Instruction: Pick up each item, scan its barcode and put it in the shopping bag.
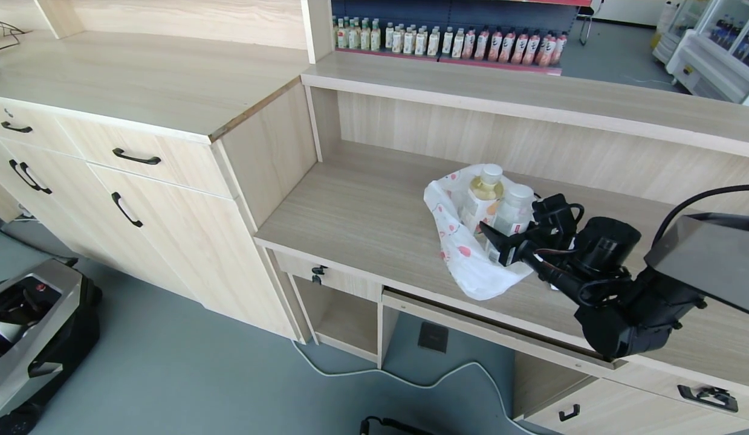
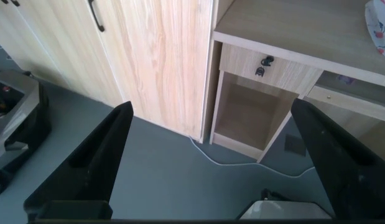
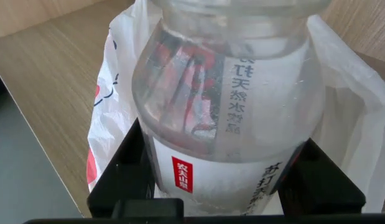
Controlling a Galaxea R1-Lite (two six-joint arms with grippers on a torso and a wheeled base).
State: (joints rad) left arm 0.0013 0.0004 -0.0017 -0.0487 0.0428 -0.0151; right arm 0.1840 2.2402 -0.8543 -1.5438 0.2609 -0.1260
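My right gripper [image 1: 512, 225] is closed around a clear bottle [image 1: 514, 208], which stands inside the white shopping bag [image 1: 465, 266] on the wooden counter [image 1: 362, 211]. In the bag, touching the clear bottle on its far side, stands a yellowish bottle [image 1: 486, 193] with a white cap. The bag's wall and my own fingers hide the lower parts of both bottles. From my right wrist the clear bottle [image 3: 229, 124] is cut off at the cap, with bag plastic [image 3: 108, 93] bunched on either side.

My left gripper [image 2: 212, 109] is spread wide, holding nothing, over the grey floor, well left of the bag. Beyond it is a small locked drawer [image 2: 264, 65] under the counter. A cable [image 1: 410, 377] trails across the floor below.
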